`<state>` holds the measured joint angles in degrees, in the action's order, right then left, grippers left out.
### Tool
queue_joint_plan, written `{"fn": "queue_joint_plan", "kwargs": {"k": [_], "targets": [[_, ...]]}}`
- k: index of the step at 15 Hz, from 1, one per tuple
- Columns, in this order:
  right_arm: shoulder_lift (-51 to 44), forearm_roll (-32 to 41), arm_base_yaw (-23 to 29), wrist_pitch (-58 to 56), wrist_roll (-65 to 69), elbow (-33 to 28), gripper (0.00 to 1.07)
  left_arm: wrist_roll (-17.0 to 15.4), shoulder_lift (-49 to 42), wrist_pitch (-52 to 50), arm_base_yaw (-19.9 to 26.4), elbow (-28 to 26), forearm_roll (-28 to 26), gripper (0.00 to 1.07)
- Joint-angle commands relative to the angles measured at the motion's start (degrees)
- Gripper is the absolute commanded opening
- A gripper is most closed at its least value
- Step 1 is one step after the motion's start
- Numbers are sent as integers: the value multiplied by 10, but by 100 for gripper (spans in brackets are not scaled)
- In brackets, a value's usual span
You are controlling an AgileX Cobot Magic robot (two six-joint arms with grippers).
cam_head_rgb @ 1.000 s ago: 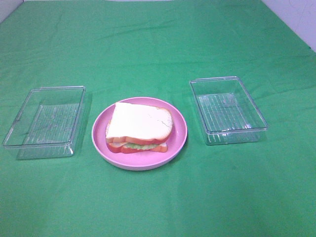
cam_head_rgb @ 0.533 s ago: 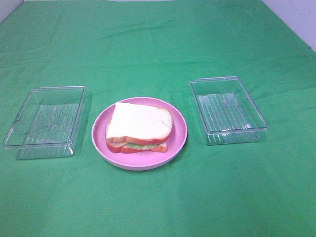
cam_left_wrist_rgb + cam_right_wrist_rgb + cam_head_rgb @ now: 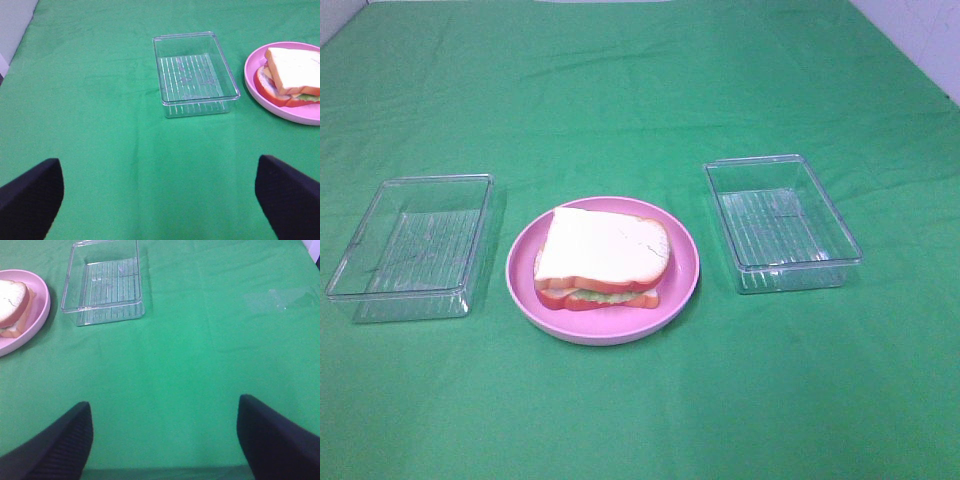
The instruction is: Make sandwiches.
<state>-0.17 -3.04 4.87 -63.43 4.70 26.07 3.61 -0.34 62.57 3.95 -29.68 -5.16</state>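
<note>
- A round pink plate (image 3: 520,275) sits mid-table on the green cloth (image 3: 640,90).
- A clear ribbed tray (image 3: 380,285) lies just to its left.
- A second clear tray (image 3: 840,235) lies to its right, set slightly apart.

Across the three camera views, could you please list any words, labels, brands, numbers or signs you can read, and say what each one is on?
None: no readable text in any view.
The sandwich, pink plate, two clear trays and green cloth carry no print; the trays show only moulded ribs.
</note>
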Motion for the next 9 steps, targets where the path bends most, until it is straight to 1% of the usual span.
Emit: {"fn": "queue_joint_plan", "kwargs": {"k": [1, 2, 3, 9], "targets": [[-18, 1, -18, 2, -5, -1, 77, -1, -1, -8, -3, 1, -1, 98], [-18, 2, -38, 2, -5, -1, 77, -1, -1, -8, -3, 1, -1, 98], [-19, 2, -48, 2, -5, -1, 77, -1, -1, -8, -3, 1, -1, 98], [-19, 2, -48, 2, -5, -1, 77, -1, -1, -8, -3, 1, -1, 98]]}}
